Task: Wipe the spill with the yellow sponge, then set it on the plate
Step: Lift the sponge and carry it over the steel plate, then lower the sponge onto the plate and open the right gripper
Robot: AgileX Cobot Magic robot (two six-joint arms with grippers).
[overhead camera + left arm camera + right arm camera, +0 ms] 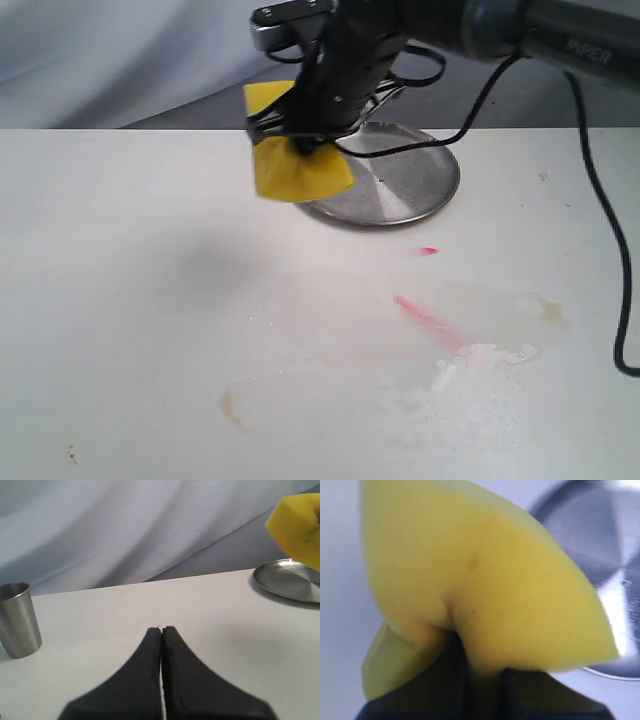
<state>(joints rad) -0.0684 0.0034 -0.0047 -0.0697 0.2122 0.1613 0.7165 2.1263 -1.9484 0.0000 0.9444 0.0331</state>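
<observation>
My right claw [303,138] pinches the yellow sponge [298,172], held aloft at the left edge of the plate [415,187], whose middle lies just to the right; left claw [161,630] pressed together, empty, farther off.

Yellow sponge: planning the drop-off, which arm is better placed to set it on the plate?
Right: the right gripper holds the yellow sponge near the plate; the left gripper is shut, empty.

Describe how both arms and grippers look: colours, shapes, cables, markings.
The right arm is a dark grey tube lettered PIPER, trailing black cables. The right gripper is black under a silver bracket. The left gripper has matte black tapered fingers.
</observation>
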